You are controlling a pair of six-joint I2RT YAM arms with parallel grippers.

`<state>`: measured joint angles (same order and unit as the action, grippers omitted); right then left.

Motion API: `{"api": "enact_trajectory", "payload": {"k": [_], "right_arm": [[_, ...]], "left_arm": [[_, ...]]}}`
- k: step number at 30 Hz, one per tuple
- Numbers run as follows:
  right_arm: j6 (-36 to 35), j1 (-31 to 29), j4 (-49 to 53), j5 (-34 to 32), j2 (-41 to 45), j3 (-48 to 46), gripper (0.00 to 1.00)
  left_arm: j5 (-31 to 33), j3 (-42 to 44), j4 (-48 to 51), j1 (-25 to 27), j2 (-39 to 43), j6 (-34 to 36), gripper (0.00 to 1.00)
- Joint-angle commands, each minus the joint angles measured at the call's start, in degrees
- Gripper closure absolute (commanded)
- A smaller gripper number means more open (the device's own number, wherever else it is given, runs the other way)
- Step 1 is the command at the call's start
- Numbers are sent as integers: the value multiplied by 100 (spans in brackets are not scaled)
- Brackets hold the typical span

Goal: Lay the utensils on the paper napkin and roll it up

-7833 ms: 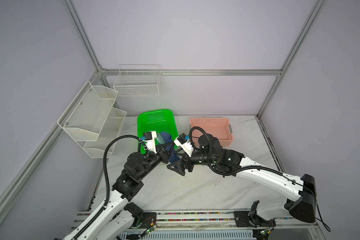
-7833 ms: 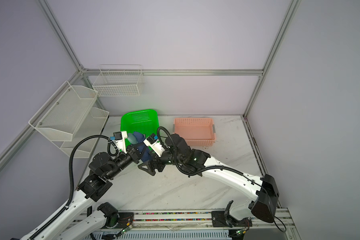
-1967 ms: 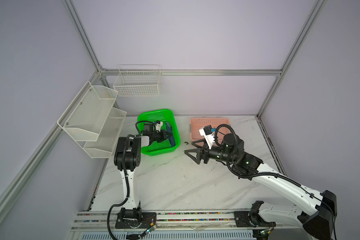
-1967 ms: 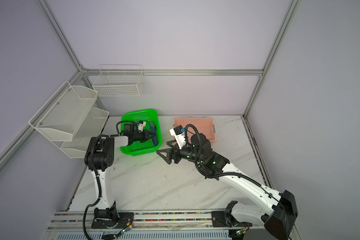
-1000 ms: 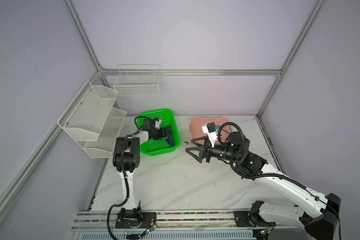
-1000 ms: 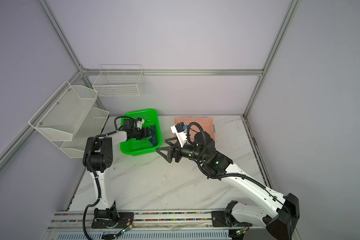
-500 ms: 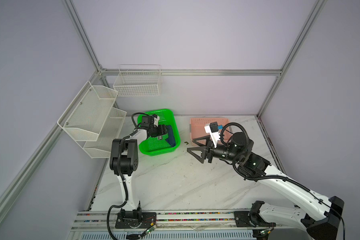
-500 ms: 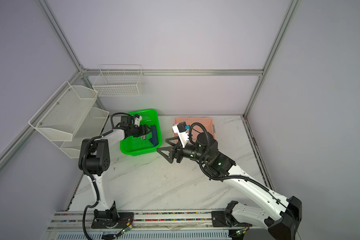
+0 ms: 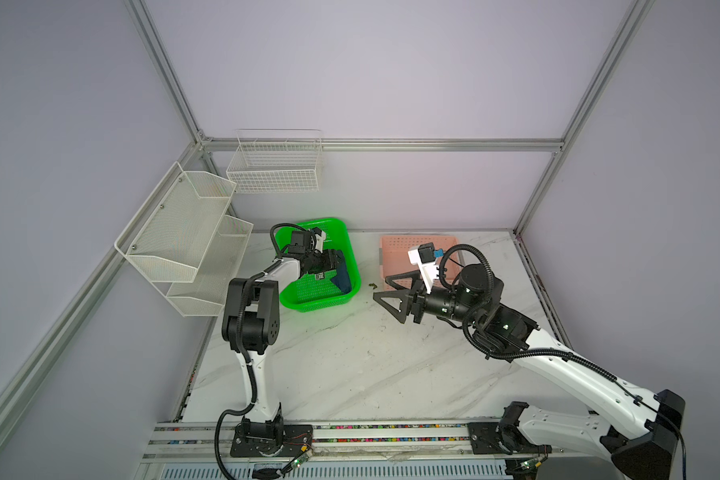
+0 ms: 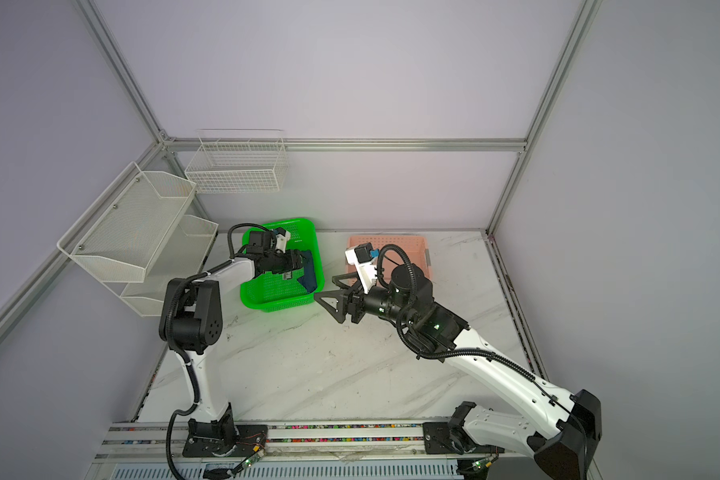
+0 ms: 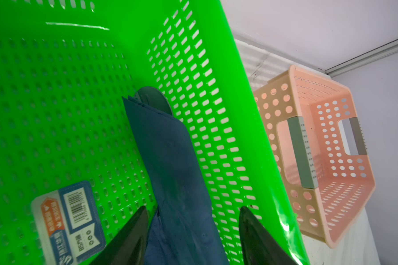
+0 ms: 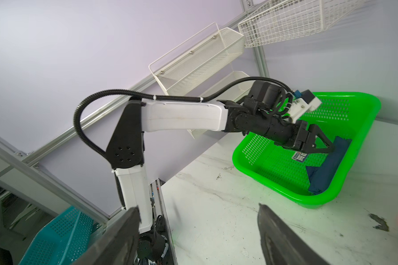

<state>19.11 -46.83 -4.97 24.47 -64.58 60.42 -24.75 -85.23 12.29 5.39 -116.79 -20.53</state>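
**Fig. Top views + wrist cams, read L to R.**

- **(a)** Mesh shelf [image 9: 175,232] and wire rack [image 9: 275,166] hang on the walls at L and back.
- **(b)** L arm reaches into the green basket [image 9: 316,304]. L gripper [image 9: 341,270] is toward the front end of the napkin [image 9: 344,282].
  - Jaws are apart, one on each side of the roll.
  - In the L wrist view [image 11: 192,209], one finger [image 11: 133,229] meets the paper. The other finger [image 11: 251,229] stands off w/ a gap, so there is no clamp.
- **(c)** Napkin [image 11: 170,156] is rolled up and dark blue. It lies on the basket floor along the R wall [image 11: 193,80], also seen in [image 10: 310,279] and [image 12: 326,169].
- **(d)** The round bowl of the spoon [image 11: 153,98] pokes out of the roll's end opposite the gripper. Any other utensils are hidden in the roll, so can't tell.
- **(e)** Label [image 11: 67,220] lies flat on the basket floor, beside the roll.
- **(f)** R gripper [image 9: 379,284] has its jaws wide apart and empty. It hangs over the table [image 9: 350,365] between the green and pink basket [image 9: 391,249], pointing at the green one; also seen in [image 10: 323,286] and [image 12: 197,210].
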Motion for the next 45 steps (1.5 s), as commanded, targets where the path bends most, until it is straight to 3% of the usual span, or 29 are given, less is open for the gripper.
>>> {"api": "enact_trajectory", "payload": {"k": [1, 4, 6, 10, 14, 15, 16, 22, 25, 26, 30, 32, 34, 38, 40, 43, 45], "right_arm": [[1, 34, 208, -1183, 176, 56, 15], [-51, 75, 447, -2637, 313, -39, 13], [-171, 118, 637, -3711, 405, -81, 13], [-391, 353, 793, -6094, 715, -528, 12], [-974, 632, 314, -7858, 1198, -1575, 9], [-997, 710, 227, -8082, 1284, -1804, 7], [-993, 830, 124, -8261, 1355, -2057, 6], [-769, 1537, -727, -8441, 1133, -3139, 5], [-656, 1890, -1426, -8263, 893, -3600, 4], [-682, 1984, -1740, -8242, 810, -3774, 4], [-706, 2191, -2724, -8071, 382, -4148, 4], [-984, 2434, -3882, -7819, -61, -4414, 5], [-1056, 2523, -4333, -7601, -434, -4350, 3], [-1586, 2787, -6214, -7475, -1566, -4348, 3], [-1884, 2845, -6848, -7363, -2070, -4261, 3], [-2297, 2872, -8016, -6948, -2683, -4305, 3], [-2262, 2945, -8681, -6704, -3060, -4383, 3]], "left_arm": [[532, 227, -320, -38, 1053, -83, 35], [1147, 1050, -897, 11, 2161, -125, 32], [1902, 1565, -1138, 137, 3017, 46, 30], [4081, 2690, -1161, 597, 4750, 717, 29], [6219, 4091, -1050, 956, 6241, 705, 28], [6639, 4441, -1053, 1044, 6492, 692, 8], [7034, 4858, -1091, 1136, 6705, 729, 0], [9142, 5972, -843, 1796, 6847, 730, 0], [9666, 6176, -498, 1799, 6728, -106, 0], [9709, 6232, -430, 1799, 6690, -358, 0], [9567, 6622, -1441, 1745, 6260, 19, 0], [8940, 6920, -2729, 1459, 5916, 746, 0], [8682, 6849, -3065, 1311, 5679, 748, 0], [7394, 7110, -5023, 693, 5104, 1226, 0], [7150, 6996, -5620, 517, 4624, 1310, 0], [6820, 7146, -7317, 449, 3869, 1811, 0], [6722, 7256, -8155, 394, 3242, 1897, 1]]}}
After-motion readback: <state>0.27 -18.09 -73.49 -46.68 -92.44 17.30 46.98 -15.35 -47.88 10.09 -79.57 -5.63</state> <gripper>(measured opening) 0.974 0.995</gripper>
